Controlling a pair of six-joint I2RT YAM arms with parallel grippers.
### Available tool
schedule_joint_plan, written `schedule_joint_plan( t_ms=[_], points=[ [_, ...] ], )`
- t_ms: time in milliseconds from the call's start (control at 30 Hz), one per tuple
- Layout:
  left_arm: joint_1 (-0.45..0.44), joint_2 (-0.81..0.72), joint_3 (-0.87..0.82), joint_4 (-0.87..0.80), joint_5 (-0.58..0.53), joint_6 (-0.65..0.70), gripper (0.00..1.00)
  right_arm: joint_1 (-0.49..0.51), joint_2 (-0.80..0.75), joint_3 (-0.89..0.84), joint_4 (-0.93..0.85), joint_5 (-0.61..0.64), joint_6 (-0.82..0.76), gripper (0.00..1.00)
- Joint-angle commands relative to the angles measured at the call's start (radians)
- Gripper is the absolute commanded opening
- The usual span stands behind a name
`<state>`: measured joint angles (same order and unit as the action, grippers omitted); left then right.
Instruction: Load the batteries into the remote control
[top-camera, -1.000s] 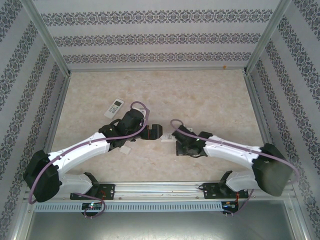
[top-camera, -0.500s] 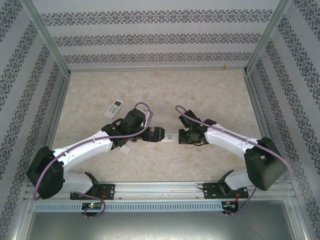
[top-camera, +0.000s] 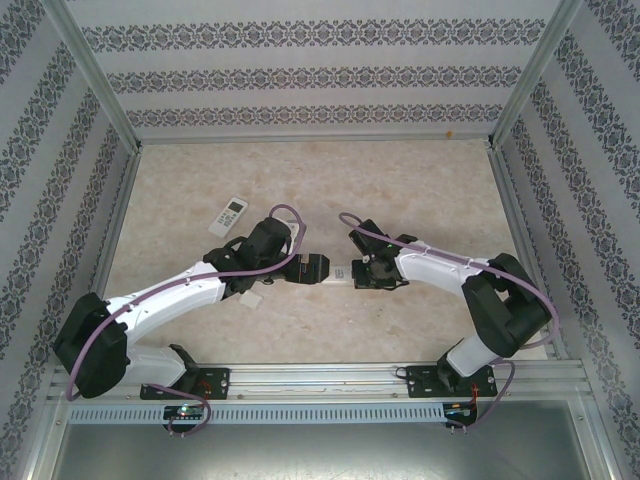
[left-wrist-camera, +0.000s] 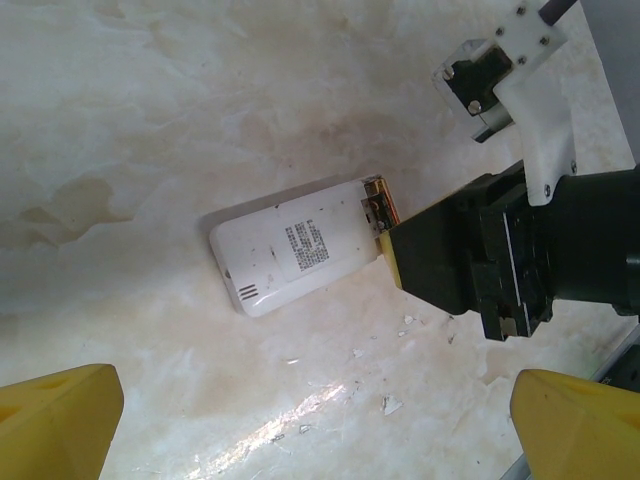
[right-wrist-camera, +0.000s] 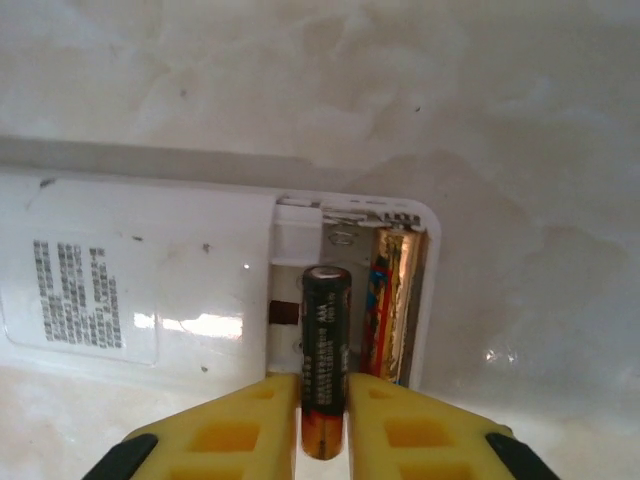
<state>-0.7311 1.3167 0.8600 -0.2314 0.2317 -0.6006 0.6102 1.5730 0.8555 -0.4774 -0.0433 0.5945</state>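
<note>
Firmly pinching a dark battery (right-wrist-camera: 327, 330) in the right gripper (right-wrist-camera: 322, 385), with narrow jaws pressed to both its sides. Holding its far end over the empty slot of the open compartment in the white remote (right-wrist-camera: 150, 290), face down on the table (right-wrist-camera: 480, 90). Already seated in the neighbouring slot, just beside: an orange-gold battery (right-wrist-camera: 395, 300). Hovering near with the left gripper (top-camera: 313, 268), jaws spread wide, clasping nothing. Well apart at far left, a second remote (top-camera: 230, 215).

dark battery (right-wrist-camera: 325, 330) and right end effector (right-wrist-camera: 322, 400) crowding remote control (left-wrist-camera: 290, 245), open table (left-wrist-camera: 200, 100) apparently alongside
</note>
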Motion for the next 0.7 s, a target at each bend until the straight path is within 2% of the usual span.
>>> schedule_joint_plan(
  t_ms=[0,100,200,333,433,667],
  points=[
    [0.008,0.025,0.005,0.018,-0.02,0.026,1.0,-0.007,-0.001,0.022,-0.002,0.01,-0.01,0.23],
    [0.01,0.073,0.017,-0.031,-0.073,0.013,1.0,-0.007,-0.026,0.025,-0.013,0.021,-0.011,0.23],
    [0.015,0.142,0.04,-0.048,-0.07,0.006,1.0,-0.009,-0.04,0.026,-0.024,0.026,-0.015,0.22],
    [0.021,0.233,0.08,-0.036,-0.032,0.004,0.94,-0.01,-0.037,0.021,-0.024,0.03,-0.022,0.19],
    [0.024,0.306,0.13,-0.044,-0.007,0.016,0.86,-0.012,-0.023,0.024,-0.018,0.023,-0.024,0.17],
    [0.025,0.445,0.218,-0.081,0.021,0.048,0.75,-0.015,-0.007,0.031,-0.012,0.034,-0.036,0.17]
  ],
)
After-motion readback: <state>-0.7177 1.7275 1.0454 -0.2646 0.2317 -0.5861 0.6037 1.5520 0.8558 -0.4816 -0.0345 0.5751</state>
